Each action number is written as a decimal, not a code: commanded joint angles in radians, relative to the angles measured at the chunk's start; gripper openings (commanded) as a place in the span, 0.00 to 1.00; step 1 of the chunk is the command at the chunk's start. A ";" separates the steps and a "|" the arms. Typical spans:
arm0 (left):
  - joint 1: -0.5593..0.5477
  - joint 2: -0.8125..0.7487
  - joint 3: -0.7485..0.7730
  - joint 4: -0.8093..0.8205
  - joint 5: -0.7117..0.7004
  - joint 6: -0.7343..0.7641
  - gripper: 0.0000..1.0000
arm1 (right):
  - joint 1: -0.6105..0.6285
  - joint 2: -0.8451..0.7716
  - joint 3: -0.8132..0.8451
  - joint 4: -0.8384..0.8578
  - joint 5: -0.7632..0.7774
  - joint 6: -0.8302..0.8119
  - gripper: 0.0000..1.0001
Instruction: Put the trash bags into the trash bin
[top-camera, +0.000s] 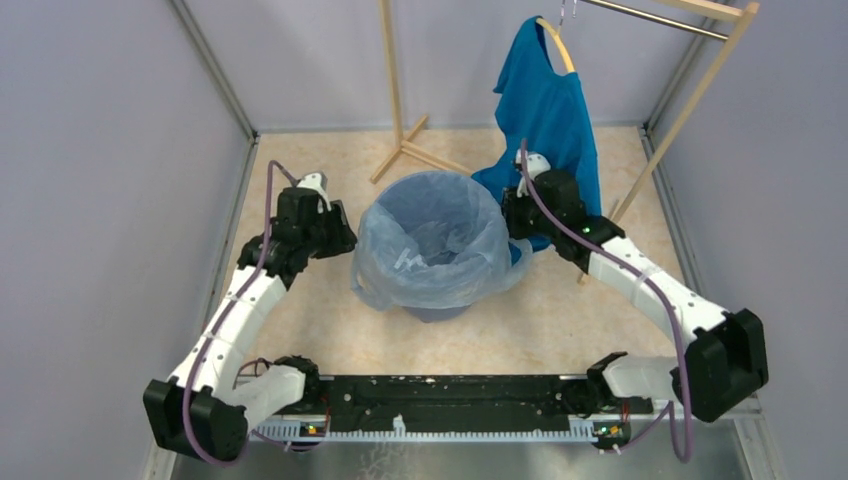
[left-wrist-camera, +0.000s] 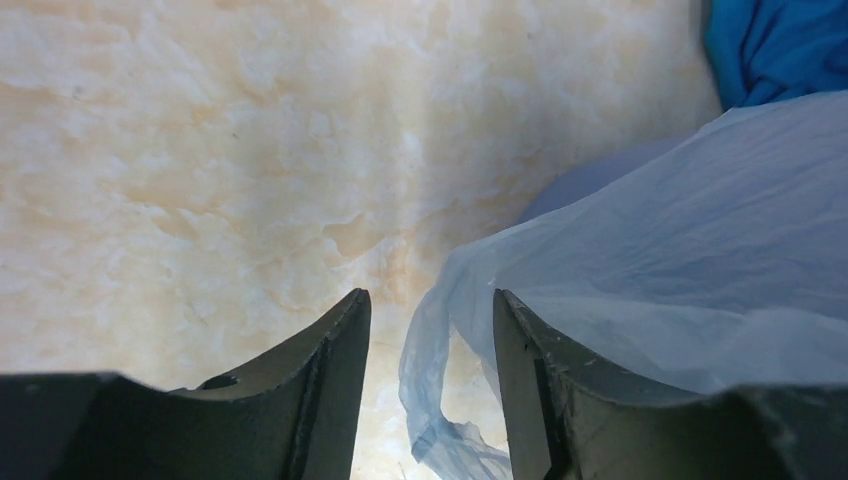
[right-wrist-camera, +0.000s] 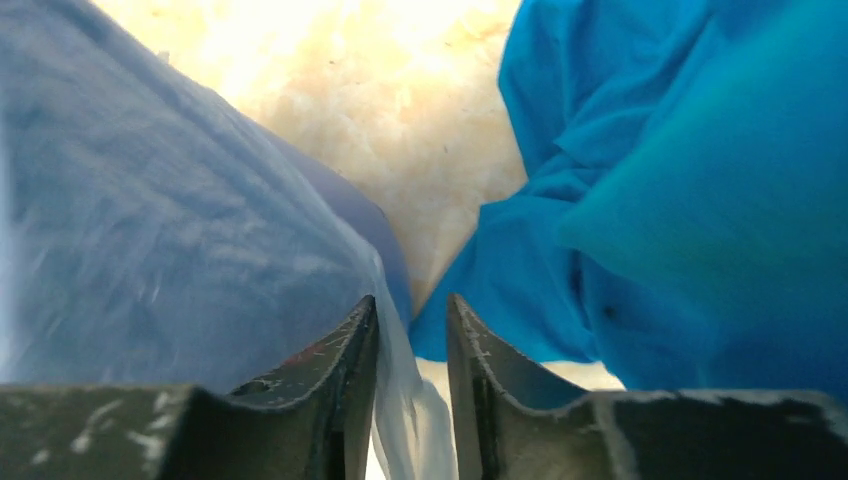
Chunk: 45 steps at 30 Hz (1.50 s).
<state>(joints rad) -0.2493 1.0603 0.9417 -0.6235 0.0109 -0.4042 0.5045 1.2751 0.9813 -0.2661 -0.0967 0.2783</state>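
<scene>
The trash bag (top-camera: 432, 245) is seated in the trash bin (top-camera: 437, 312), mouth open upward, its film folded out over the rim all round and hung down the outer wall; only the bin's lower part is seen below it. A loose flap of film is draped lowest on the bin's L side. The bin is stood upright at approx. the centre of the table (top-camera: 300, 300), btwn the two arms.

The left gripper (top-camera: 345, 240) is held just beside the bin's L flank, near rim height. In the L wrist view its fingers (left-wrist-camera: 335, 370) are seen clearly apart, w/ a hanging curl of film lying in the gap and the table visible past it; nothing is clamped.

The right gripper (top-camera: 512, 215) is held just beside the bin's R flank. In the R wrist view its fingers (right-wrist-camera: 350, 370) are set w/ only a narrow gap, not closed together. A strip of film is seen running down through that gap, but whether it is touched by the pads cannot be told, the view being blurred there.

Behind the R gripper a bright blue T-shirt (top-camera: 545, 100) is hung on a hanger (top-camera: 560, 45) from a wooden rack (top-camera: 400, 100), its hem reaching down next to the bin's far R side
</scene>
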 joint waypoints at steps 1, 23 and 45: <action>0.005 -0.065 0.069 -0.097 -0.061 -0.006 0.59 | -0.010 -0.123 0.057 -0.118 0.075 -0.035 0.36; 0.005 -0.141 -0.412 0.272 0.343 -0.297 0.37 | -0.009 -0.204 -0.296 0.036 -0.003 0.076 0.20; -0.039 -0.092 -0.549 0.368 0.305 -0.339 0.03 | 0.090 -0.104 -0.259 -0.056 0.268 0.058 0.31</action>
<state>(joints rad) -0.2840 1.0225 0.3569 -0.2188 0.3527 -0.7498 0.5922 1.2381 0.6323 -0.1501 0.0059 0.3759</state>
